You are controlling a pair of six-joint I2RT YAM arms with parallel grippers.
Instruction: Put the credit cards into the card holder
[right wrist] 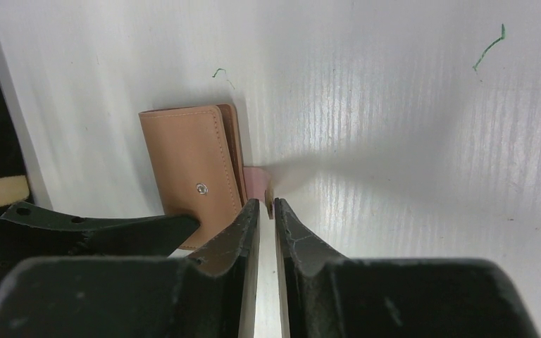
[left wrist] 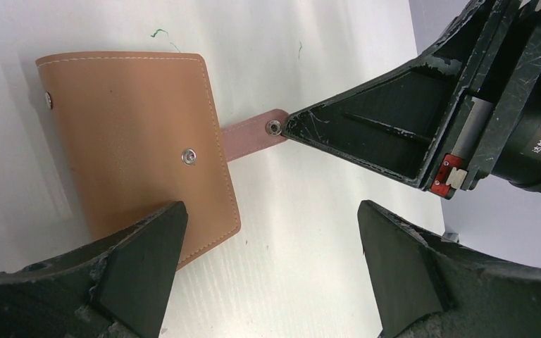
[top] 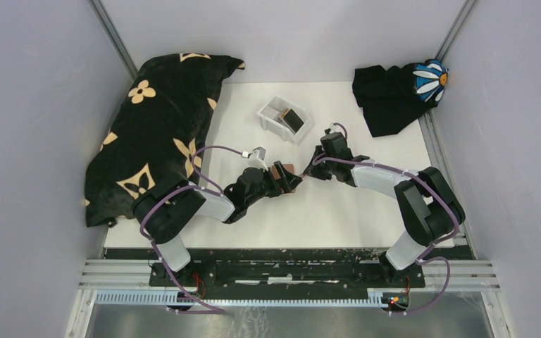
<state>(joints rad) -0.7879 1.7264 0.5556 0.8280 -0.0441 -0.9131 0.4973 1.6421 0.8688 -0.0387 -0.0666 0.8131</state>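
The card holder is a tan leather wallet lying folded shut on the white table, its strap with a round snap sticking out to the right. My right gripper has its jaws almost together, with a thin gap, and the strap's snap end sits right at its tips. Wide open, my left gripper hovers low over the holder's near corner, one finger above the leather. Credit cards, one dark and one gold, lie in the white tray. From above, the card holder is partly hidden by my left gripper.
A big black cushion with gold flower prints fills the left side of the table. A black cloth with a white daisy lies at the back right. Grey walls close in both sides, and the arm bases stand at the near edge.
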